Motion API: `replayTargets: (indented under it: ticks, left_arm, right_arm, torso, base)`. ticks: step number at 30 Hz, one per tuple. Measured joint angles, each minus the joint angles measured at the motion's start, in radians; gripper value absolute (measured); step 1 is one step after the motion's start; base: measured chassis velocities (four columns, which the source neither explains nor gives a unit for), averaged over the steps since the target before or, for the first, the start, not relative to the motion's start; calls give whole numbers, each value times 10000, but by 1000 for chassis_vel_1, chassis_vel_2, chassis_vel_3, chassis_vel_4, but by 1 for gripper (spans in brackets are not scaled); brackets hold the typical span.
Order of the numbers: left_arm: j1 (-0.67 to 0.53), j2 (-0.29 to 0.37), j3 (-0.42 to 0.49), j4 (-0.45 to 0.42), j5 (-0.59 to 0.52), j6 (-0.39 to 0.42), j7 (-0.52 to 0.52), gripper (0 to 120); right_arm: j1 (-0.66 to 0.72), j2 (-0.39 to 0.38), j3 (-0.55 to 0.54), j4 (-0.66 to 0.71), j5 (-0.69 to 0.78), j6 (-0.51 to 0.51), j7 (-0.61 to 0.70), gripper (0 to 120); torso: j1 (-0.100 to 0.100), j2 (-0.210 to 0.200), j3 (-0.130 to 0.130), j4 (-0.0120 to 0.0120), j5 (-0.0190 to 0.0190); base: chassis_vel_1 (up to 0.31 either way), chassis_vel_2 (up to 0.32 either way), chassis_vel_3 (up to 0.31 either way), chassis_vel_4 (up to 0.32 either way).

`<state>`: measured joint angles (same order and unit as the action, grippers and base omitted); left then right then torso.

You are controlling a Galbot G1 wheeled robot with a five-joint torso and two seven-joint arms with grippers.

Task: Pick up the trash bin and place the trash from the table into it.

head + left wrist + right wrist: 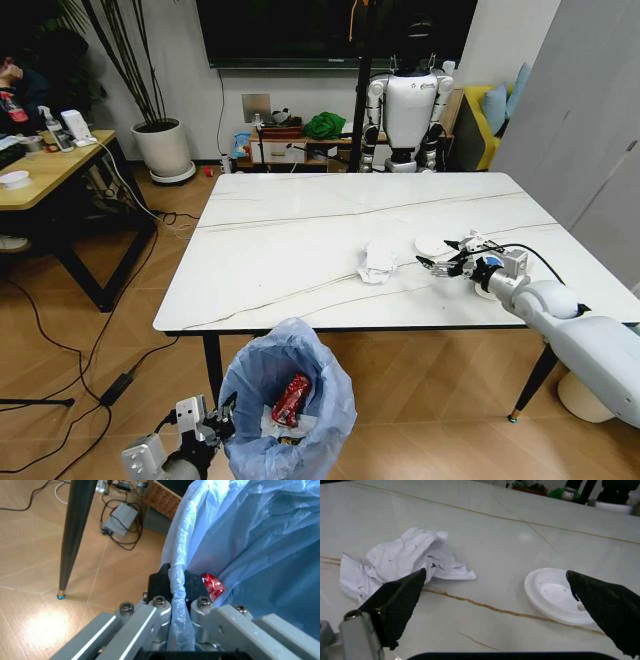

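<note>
The small round trash bin lined with a crinkled translucent light-blue plastic bag (288, 400) is held just below the near edge of the large rectangular table with the white marble-look top and thin dark veins (300, 250), in front of one slim black table leg (212, 365). The left gripper (215, 425) is seen at the bin's near left rim in the head view; the left wrist view adds that its black fingers (160, 581) are clenched on a gathered fold of the bag at the rim (179, 588). A red crumpled wrapper (291, 399) lies inside the bin in the head view and is glimpsed through the bag beside the fingers in the left wrist view (212, 587), where the wooden floor and a grey power brick with cables (120, 517) are also shown.

On the right part of the tabletop the right gripper (438, 265) is held low, its jaws spread wide and empty. From the head view a white crumpled tissue (378, 260) is seen left of it and a white round disc (433, 245) just beyond it. The right wrist view shows what the head view cannot resolve: the tissue (405, 566) bears small dark print marks, the disc (555, 594) is a shallow lid-like piece with a raised rim, and both lie on the marble ahead of the two black fingertips (400, 603), partly overlapped by them in that picture, whether touched cannot be told
</note>
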<state>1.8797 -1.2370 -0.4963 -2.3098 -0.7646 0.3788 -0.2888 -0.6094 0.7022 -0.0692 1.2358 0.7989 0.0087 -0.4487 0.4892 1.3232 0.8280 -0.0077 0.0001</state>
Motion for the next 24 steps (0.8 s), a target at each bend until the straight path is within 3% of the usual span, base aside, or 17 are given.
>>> replayTargets:
  ticks: [24]
  left_arm:
    - [-77,-11,31,102,-20,9,-8,0]
  right_arm:
    - [1606,892,-1274,-1905,-453,-8,-151,100]
  torso:
    - [1,1,0,-1,-1]
  base:
    - [0,0,0,0]
